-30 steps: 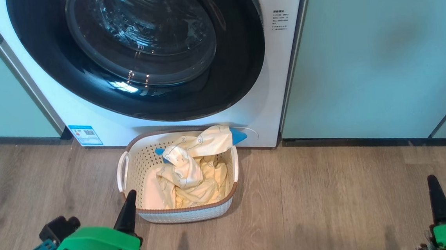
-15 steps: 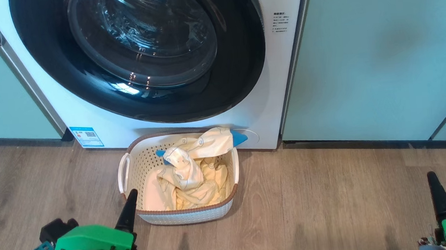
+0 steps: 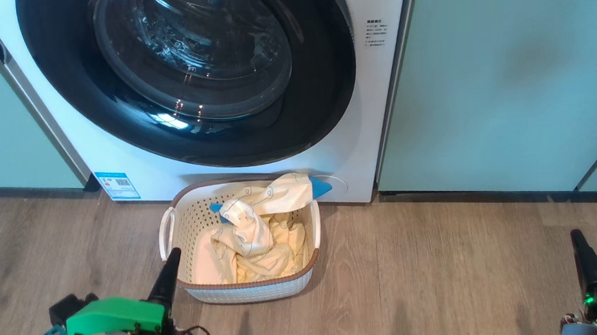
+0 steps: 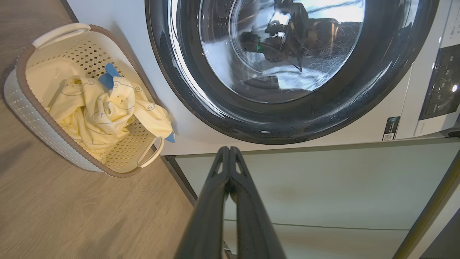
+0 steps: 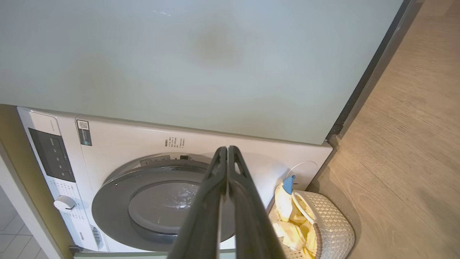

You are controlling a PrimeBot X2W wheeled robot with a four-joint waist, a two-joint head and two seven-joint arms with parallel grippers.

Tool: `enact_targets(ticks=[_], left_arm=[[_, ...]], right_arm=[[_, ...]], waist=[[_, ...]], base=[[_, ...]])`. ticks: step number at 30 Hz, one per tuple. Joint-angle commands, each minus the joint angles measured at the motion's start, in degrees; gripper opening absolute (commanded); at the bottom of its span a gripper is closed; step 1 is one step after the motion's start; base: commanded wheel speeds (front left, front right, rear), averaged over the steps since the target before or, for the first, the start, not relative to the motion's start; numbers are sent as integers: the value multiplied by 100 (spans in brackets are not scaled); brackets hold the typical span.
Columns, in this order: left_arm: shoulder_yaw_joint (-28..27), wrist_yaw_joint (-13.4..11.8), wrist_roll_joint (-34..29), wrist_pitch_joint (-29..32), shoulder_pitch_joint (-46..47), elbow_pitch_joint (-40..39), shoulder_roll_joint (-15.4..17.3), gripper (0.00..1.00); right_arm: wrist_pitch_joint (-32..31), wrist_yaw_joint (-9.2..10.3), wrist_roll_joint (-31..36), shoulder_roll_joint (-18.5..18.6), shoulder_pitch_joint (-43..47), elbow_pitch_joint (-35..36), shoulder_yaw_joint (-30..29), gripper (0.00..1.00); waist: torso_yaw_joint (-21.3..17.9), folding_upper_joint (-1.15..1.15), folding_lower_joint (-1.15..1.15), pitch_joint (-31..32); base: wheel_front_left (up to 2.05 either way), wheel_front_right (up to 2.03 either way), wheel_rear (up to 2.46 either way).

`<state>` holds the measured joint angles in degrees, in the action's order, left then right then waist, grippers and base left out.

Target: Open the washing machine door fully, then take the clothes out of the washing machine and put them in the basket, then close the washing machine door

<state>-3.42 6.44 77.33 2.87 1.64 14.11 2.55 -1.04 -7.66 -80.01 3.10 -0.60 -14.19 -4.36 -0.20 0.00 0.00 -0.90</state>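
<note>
Washing machine door (image 3: 187, 73) is seen lying flush in the front of the washing machine (image 3: 375, 136), up and ahead of both grippers. It is judged shut, though the latch itself cannot be seen. Clothes (image 3: 253, 228) are lying in the basket (image 3: 244, 293), which stands just ahead and to the right of the left gripper (image 3: 171, 253) and well to the left of the right gripper (image 3: 576, 235). Both grippers are clenched on nothing, fingers pressed together, and are held well above the wooden floor (image 3: 443, 283). A blue part (image 3: 321, 187) of the clothes is draped over the basket's far rim, toward the machine.

Step in hand is judged to be the final check and retreat.
- Black rim (image 3: 320, 97) is to be inspected for any gap.
- If a gap is found, the push is to be made with closed fingertips on that rim, not on the glass bowl (image 3: 200, 43).
- Left gripper is to be drawn back along its own axis so that the basket corner is not nudged.
</note>
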Motion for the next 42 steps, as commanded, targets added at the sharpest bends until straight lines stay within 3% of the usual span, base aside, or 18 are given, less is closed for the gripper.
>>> enact_targets(ticks=[1, 20, 42], left_arm=[[-178, 42, 178, 44, 327, -129, 29, 0], [-316, 104, 1474, 365, 456, -5, 33, 0], [-316, 104, 1479, 366, 456, -5, 32, 0]], right_arm=[[-52, 14, -175, 119, -374, 166, 50, 0], [-383, 17, -1379, 122, -540, 29, -16, 0], [-423, 17, -1342, 88, -545, 25, -64, 0]], waist=[[1, 0, 0, 5], [20, 0, 0, 72], [20, 0, 0, 72]], base=[[0, 0, 0], [0, 0, 0], [0, 0, 0]])
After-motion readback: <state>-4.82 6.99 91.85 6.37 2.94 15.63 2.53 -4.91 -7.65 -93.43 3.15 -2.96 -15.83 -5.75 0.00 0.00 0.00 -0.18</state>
